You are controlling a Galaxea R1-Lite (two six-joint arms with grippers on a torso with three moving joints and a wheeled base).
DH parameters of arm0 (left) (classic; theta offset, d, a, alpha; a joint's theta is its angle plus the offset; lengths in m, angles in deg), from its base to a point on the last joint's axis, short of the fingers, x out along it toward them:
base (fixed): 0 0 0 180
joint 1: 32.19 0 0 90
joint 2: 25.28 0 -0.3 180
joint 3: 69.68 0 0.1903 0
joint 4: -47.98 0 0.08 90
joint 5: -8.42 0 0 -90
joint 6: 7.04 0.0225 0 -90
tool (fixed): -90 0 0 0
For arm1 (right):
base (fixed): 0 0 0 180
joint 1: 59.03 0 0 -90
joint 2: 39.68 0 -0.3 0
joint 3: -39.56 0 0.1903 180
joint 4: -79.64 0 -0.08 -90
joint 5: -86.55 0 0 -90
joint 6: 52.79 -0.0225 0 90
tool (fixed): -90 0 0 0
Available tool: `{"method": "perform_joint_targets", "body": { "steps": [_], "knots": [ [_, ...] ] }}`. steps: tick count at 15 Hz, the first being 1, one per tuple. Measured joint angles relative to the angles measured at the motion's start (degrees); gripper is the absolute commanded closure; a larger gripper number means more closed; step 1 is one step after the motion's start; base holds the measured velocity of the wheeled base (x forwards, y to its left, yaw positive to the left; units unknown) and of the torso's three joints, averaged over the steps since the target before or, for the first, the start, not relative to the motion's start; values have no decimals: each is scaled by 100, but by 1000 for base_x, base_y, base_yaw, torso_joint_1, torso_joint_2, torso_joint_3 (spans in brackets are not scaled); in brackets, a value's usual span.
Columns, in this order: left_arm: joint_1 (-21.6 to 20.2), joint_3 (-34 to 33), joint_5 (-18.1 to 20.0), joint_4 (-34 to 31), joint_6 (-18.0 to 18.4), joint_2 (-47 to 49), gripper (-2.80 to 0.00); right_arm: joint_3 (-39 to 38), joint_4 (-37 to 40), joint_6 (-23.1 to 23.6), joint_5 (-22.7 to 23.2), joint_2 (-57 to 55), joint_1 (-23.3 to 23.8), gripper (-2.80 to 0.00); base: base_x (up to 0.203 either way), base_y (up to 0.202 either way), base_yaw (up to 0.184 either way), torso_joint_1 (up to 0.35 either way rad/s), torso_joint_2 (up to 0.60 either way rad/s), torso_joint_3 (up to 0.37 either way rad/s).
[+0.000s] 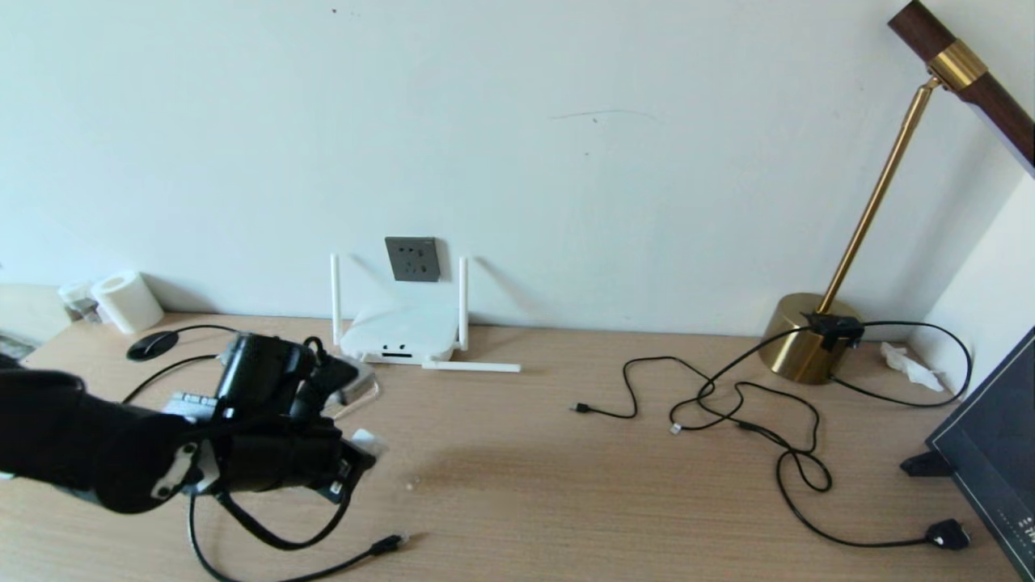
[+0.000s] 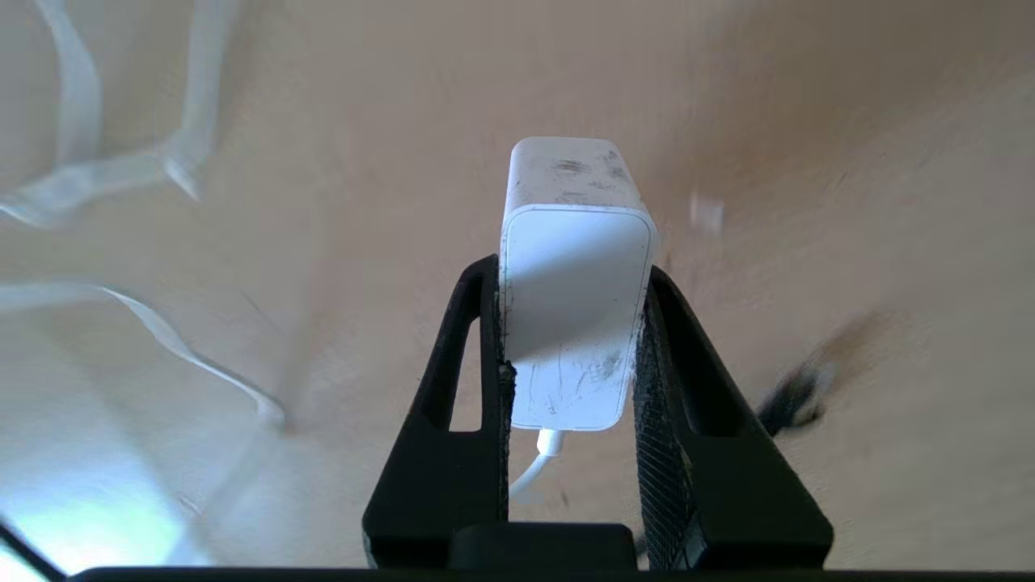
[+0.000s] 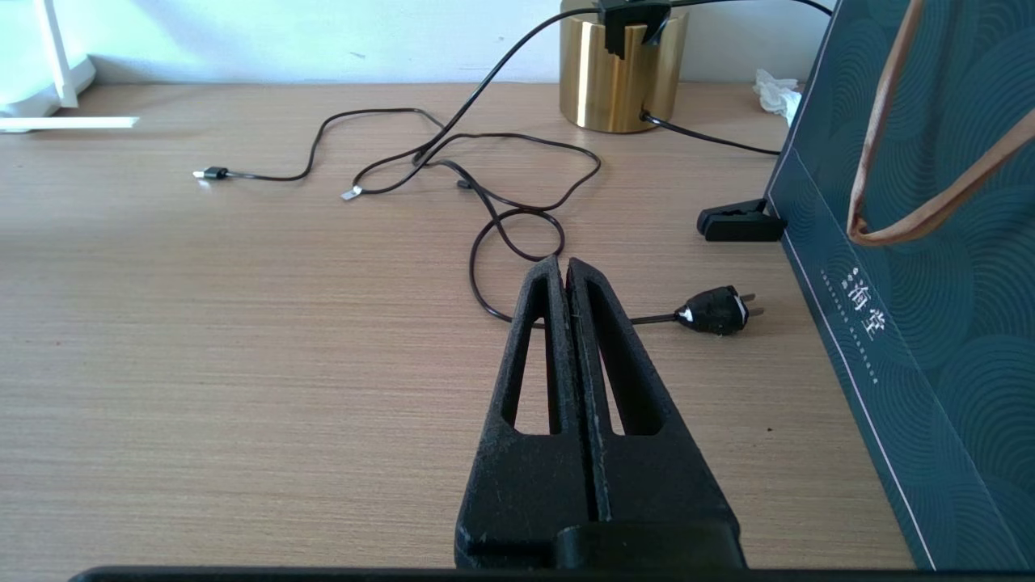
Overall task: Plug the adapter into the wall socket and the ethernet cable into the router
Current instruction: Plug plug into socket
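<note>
**Left gripper holds the adapter; the socket waits on the wall beyond**

A wooden desk (image 1: 517, 453) runs along a pale wall. The left gripper (image 2: 572, 323) is over the near left part of the desk, its two black fingers (image 2: 678, 380) pressed against opposite sides of the adapter (image 2: 576, 307), with the thin white cord (image 2: 540, 462) trailing back between them. The block's long axis lies in line with the fingers, its far end pointing away from the wrist.

The wall socket (image 1: 413, 259) is mounted low on the wall, farther back and to the right of this gripper, directly above the router (image 1: 400, 335), whose upright antennas flank it. This arm is plainly the nearer one. The coming move probably calls for carrying the block away and rightward, over the router.

The ethernet cable (image 1: 356, 558) lies loose at the desk's near edge. The right gripper (image 3: 570, 271) is parked over the right side, its fingers together and empty.
</note>
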Motion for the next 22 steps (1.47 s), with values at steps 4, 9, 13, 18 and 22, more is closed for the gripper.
{"method": "perform_joint_targets", "body": {
  "steps": [4,9,13,18,22],
  "knots": [
    [22,932,87,66,-880,-374,0,0,2,-2,0,0,0,0,0,0,0,0,0,0],
    [40,1138,188,1415,-1437,-122,0,0,0,-1,0,0,0,0,0,0,0,0,0,0],
    [38,971,-92,3136,-1435,613,0,2,2,-2,0,0,0,0,0,0,0,0,0,0],
    [-4,734,-519,5400,-1423,1808,0,2,0,-2,2,0,0,0,0,0,0,0,0,0],
    [-28,849,-600,6467,-1397,2485,0,0,2,-2,1,0,0,0,0,0,0,0,0,0]
  ]
}}
